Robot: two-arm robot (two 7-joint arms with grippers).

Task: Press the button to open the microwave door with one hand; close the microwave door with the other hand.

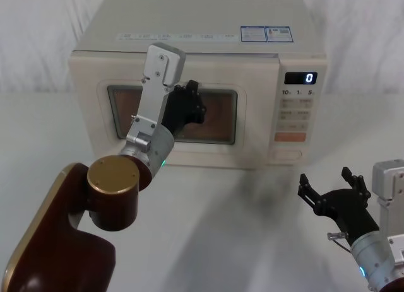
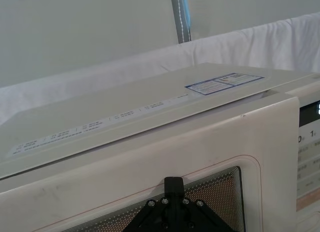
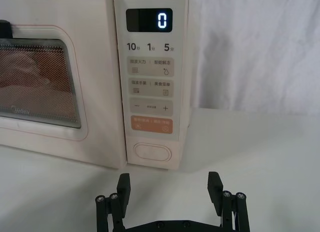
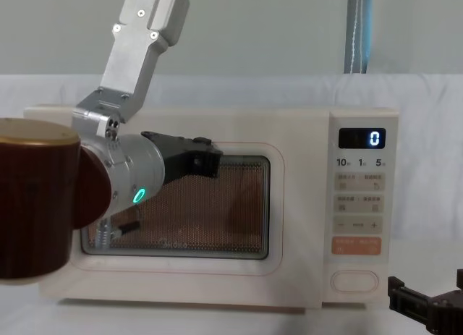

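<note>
Black and angular, the robot's left gripper [image 1: 189, 103] is raised against the front of the microwave door [image 1: 173, 109], a wide cream panel with a dark rounded-rectangle glass window, and sits at the upper middle of that window; whether its fingers are spread or pressed together cannot be told, since the arm's silver wrist and the gripper's own body cover them. Seen from the chest view, the left gripper [image 4: 195, 158] reaches in from the left at the level of the window's top edge, and the door [image 4: 289, 205] stands a little out from the front of the cream boxy microwave [image 4: 217, 125], slightly ajar. From the left wrist view, one black fingertip [image 2: 173, 184] stands right at the top edge of the mesh-backed window. Low at the right, the black right gripper [image 1: 333, 194] hangs above the white table [image 1: 227, 229], well apart from the oven, its fingers spread wide with nothing between them; the right wrist view shows its two fingers [image 3: 215, 187] parted and pointing toward the control panel. On that panel the large cream pill-shaped button [image 3: 152, 152] with its raised oval rim sits at the very bottom, below an orange rectangular button [image 3: 151, 125], and is untouched. Above them a black digital display [image 3: 149, 20] reads 0. Two blue-edged labels [image 1: 266, 33] lie on the microwave's top near its right front.
</note>
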